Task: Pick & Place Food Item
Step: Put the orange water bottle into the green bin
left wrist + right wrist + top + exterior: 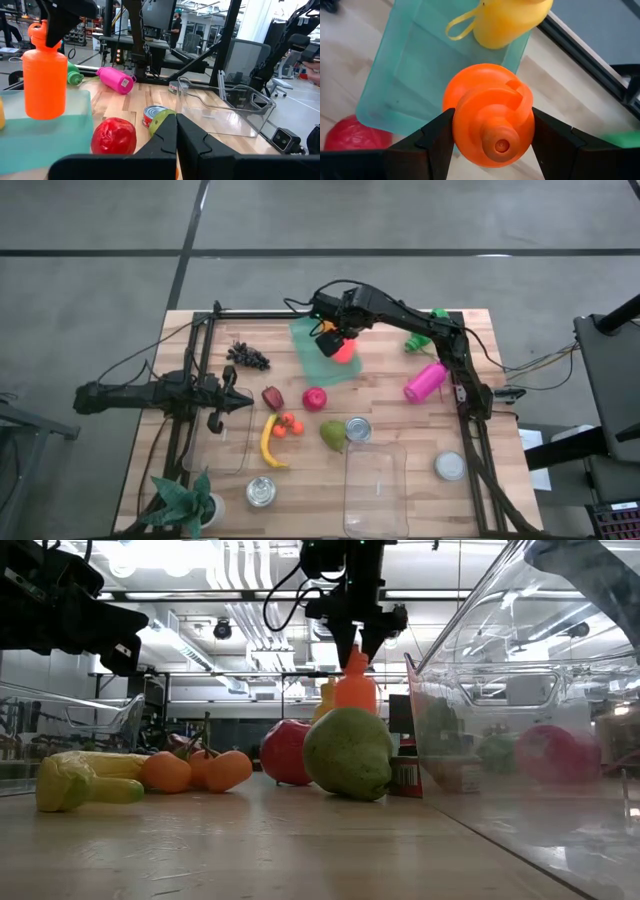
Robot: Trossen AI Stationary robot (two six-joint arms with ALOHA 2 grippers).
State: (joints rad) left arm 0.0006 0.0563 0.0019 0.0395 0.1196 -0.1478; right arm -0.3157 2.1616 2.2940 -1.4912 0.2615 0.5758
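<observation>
An orange bottle (344,351) stands upright over a translucent green board (312,360) at the table's far middle, with a yellow bottle (510,20) beside it on the same board. My right gripper (329,340) is directly above the orange bottle and part open around its cap. My left gripper (236,402) waits shut at the table's left, over a clear tray (222,442). Food lies between them: a red apple (314,398), a pear (333,435), tomatoes (288,425), a banana (268,442) and grapes (248,358). My right gripper holds the orange bottle by its cap (495,107), at the very top, pinched between the two fingers (437,135). The fingers come from above, pointing down. The bottle stays upright below them (45,75); whether its base rests on the green board, I cannot tell.
A large clear container (375,490) sits at the near middle. A pink bottle (425,380) and a green bottle (420,340) lie to the right. Cans (358,428) (261,492) (450,466), a dark red fruit (272,397) and a potted plant (190,500) are also on the table.
</observation>
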